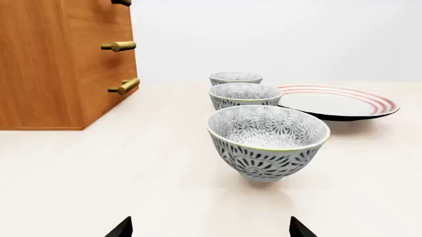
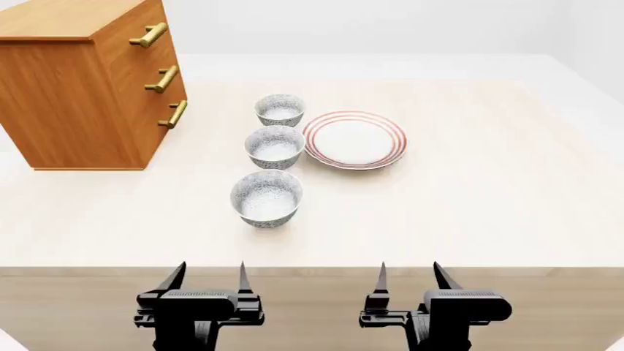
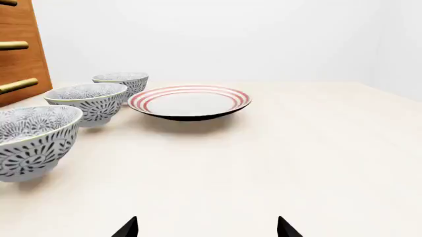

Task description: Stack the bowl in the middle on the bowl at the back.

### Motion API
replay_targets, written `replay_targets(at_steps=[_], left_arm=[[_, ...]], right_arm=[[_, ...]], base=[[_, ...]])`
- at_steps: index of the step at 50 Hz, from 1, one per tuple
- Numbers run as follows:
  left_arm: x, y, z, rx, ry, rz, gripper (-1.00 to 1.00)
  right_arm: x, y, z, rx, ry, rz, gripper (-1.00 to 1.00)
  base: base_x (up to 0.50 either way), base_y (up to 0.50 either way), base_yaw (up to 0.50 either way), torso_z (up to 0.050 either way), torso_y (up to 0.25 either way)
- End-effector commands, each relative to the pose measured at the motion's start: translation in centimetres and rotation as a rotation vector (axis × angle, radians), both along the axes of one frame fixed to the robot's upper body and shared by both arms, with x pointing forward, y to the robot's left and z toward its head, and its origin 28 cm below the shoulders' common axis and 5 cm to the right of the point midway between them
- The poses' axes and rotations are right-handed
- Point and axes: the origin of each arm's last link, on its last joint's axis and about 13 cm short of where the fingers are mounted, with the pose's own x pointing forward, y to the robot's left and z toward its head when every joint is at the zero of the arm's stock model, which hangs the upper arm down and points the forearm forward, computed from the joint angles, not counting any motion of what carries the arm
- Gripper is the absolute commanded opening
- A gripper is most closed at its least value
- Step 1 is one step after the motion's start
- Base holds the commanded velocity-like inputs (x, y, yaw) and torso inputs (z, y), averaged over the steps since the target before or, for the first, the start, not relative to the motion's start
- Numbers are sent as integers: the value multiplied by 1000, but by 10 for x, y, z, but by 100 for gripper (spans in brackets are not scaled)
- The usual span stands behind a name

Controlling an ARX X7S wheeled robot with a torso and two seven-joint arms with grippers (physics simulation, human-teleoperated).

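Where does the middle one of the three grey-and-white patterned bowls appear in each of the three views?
Head view: middle grey-and-white patterned bowl, centre of the row.
Left wrist view: the bowl between the nearest and farthest ones.
Right wrist view: second bowl of three.
Shared landmark: red-ringed white plate beside it.

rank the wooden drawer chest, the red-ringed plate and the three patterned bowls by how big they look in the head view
1. Wooden drawer chest, largest.
2. Red-ringed plate.
3. The bowl in the middle, the bowl at the back and the front bowl: the front one looks biggest, but it is nearest the camera, so no ranking.
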Motion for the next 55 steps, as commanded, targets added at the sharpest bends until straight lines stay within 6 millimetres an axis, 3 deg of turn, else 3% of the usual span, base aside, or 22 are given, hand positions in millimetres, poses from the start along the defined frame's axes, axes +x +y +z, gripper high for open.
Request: replay_targets(at_steps=[1,15,29,37,43,55], left_arm=[[0,0,1,-3,3,6,100],[-7,3,3,-7,23,8,100],[-1,0,1,67,50,51,100],[1,0,14,17,62,-3,100],[9,0,24,2,26,-87,100],[59,4,76,9,45,-111,100]], right_arm=[[0,0,0,1,2,-4,100],[-12,-2,0,-51,21,-59,100],[-11,-5,-4,-56,29,-46,100],[-6,-6,1,-56,48,-58,100],[5,-9,15,-43,53,-64,100],[36,-21,75,-66,82,-9,100]], base=[[0,0,0,0,0],[0,13,0,0,0],[0,500,0,0,0],[0,121,0,0,0],[0,0,0,33,0],[0,0,0,50,0]])
